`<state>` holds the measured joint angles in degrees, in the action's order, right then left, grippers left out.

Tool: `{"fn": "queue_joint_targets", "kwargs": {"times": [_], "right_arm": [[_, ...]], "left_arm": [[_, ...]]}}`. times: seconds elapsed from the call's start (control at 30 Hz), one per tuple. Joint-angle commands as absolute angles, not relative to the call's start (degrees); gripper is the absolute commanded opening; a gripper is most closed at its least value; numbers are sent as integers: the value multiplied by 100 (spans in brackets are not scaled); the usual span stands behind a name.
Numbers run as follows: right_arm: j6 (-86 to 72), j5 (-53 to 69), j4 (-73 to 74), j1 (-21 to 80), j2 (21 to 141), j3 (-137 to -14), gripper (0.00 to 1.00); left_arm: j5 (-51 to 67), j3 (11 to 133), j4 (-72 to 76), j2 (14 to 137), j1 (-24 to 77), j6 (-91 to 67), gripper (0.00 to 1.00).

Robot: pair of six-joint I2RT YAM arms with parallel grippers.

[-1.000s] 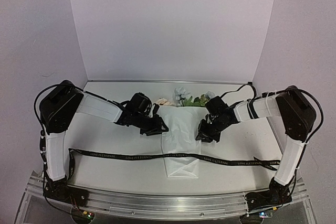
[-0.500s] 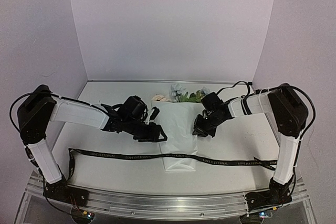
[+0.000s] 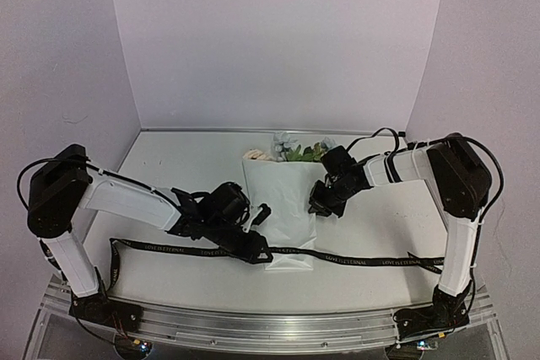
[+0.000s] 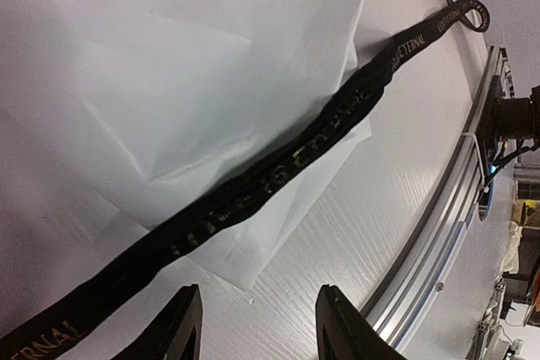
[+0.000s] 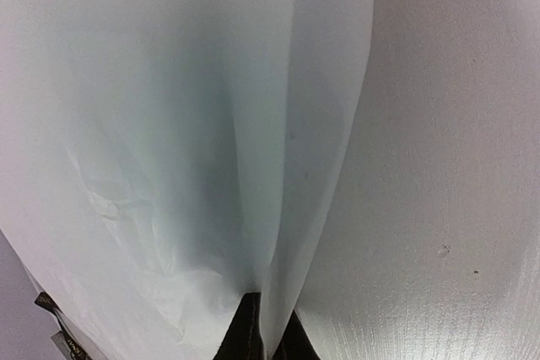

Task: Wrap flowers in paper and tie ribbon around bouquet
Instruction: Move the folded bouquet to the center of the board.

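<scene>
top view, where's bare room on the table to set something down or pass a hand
Bare table at the far left, between the back wall and the left arm. Another patch on the right, between the right arm and the ribbon. A narrow strip runs between ribbon and near rail. Crowded in the middle: bouquet, ribbon and both arms meet.

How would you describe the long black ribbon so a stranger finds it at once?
Look at the white table, near its front edge. A long narrow black ribbon lies there from side to side, across the narrow end of the white paper cone. Only it bears pale printed lettering.
</scene>
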<state>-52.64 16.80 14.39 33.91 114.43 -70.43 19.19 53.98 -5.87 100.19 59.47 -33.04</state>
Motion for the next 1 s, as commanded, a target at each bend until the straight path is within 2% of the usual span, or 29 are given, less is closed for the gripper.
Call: {"fn": "queue_joint_targets", "kwargs": {"times": [0.0, 0.1, 0.2, 0.37, 0.7, 0.8, 0.97], "right_arm": [[-5302, 1479, 1442, 3405, 11528, -7211, 3], [-5293, 1483, 1455, 3410, 11520, -7194, 3], [-5283, 1481, 1468, 3424, 11514, -7181, 3], [-5275, 1491, 1468, 3419, 11523, -7163, 3], [-5289, 1479, 1504, 3421, 11545, -7279, 3], [-5278, 1473, 1528, 3419, 11540, -7312, 2], [-5265, 1453, 1538, 3420, 11523, -7300, 2]], "left_arm": [[2002, 5344, -351, 10181, 6100, -3318, 46], [1835, 5256, -250, 9927, 6168, -3348, 46], [1178, 5242, -408, 9524, 6168, -3330, 49], [309, 5374, -635, 9401, 6054, -3234, 58], [998, 5445, -177, 10086, 5742, -3009, 73], [1372, 5366, -27, 10147, 5806, -3041, 73], [1763, 5205, 167, 10093, 6046, -3085, 67]]}}
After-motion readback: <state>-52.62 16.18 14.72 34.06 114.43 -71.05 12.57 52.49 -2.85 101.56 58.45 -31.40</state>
